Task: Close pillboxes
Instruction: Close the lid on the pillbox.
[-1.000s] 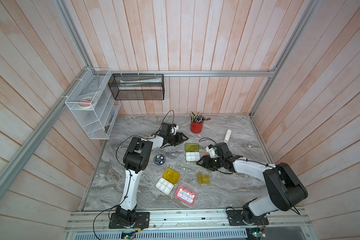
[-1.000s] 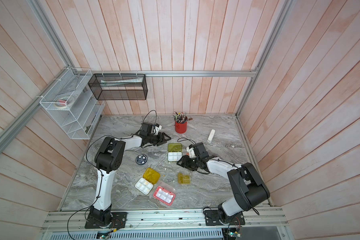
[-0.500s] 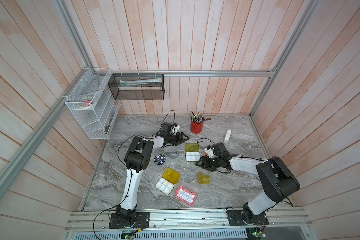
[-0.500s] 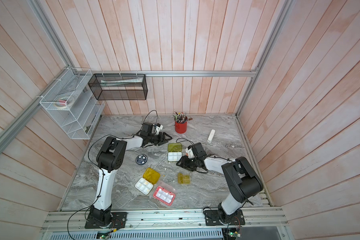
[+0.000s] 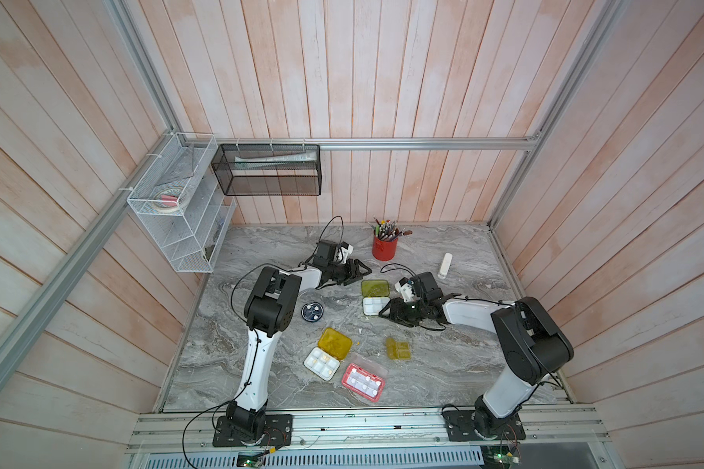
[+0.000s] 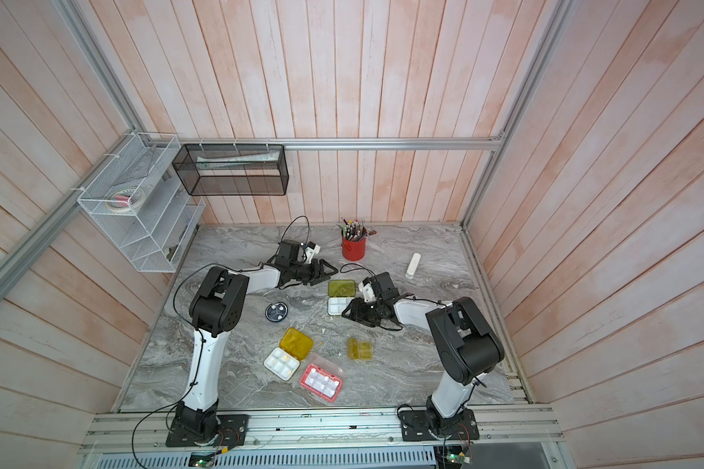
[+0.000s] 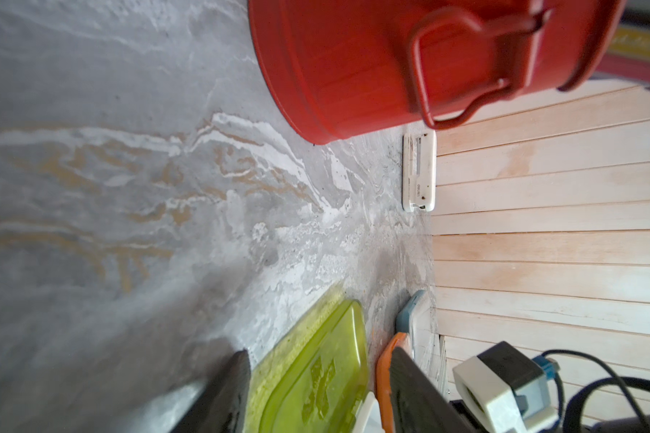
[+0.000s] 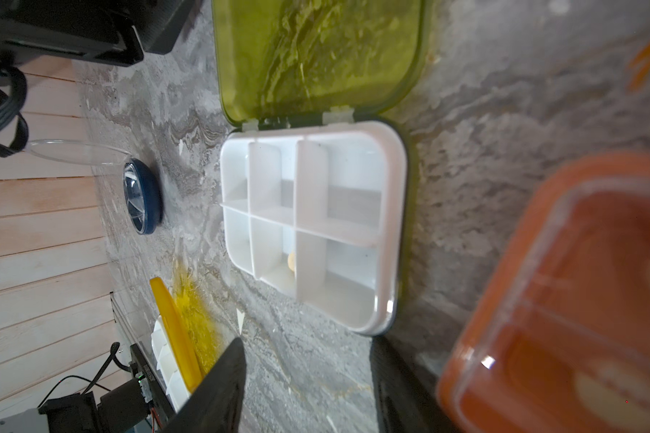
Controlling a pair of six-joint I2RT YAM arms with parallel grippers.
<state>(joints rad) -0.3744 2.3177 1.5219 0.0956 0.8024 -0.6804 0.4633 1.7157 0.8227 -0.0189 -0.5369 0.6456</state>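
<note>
The lime-olive pillbox lies open in both top views, its green lid (image 5: 375,287) flat beside its white tray (image 5: 374,305). My left gripper (image 5: 362,270) is open, low on the table at the lid's far corner; the left wrist view shows the lid (image 7: 316,375) just ahead of the gripper (image 7: 316,397). My right gripper (image 5: 385,312) is open beside the tray (image 8: 312,232), with bare table between its fingers (image 8: 222,382). An orange pillbox (image 8: 563,300) sits close to one finger. The yellow (image 5: 328,353), pink-red (image 5: 362,379), small olive (image 5: 398,349) and round dark (image 5: 312,312) pillboxes lie open nearer the front. A light blue pillbox (image 7: 406,315) shows edge-on.
A red cup of pencils (image 5: 384,245) stands just behind my left gripper. A slim white stick (image 5: 445,266) lies to the right of it. A white wire rack (image 5: 179,203) and a black mesh basket (image 5: 267,170) hang on the walls.
My right arm has drawn its elbow in and its gripper has crept a little left toward the white tray. The left arm has stayed still.
</note>
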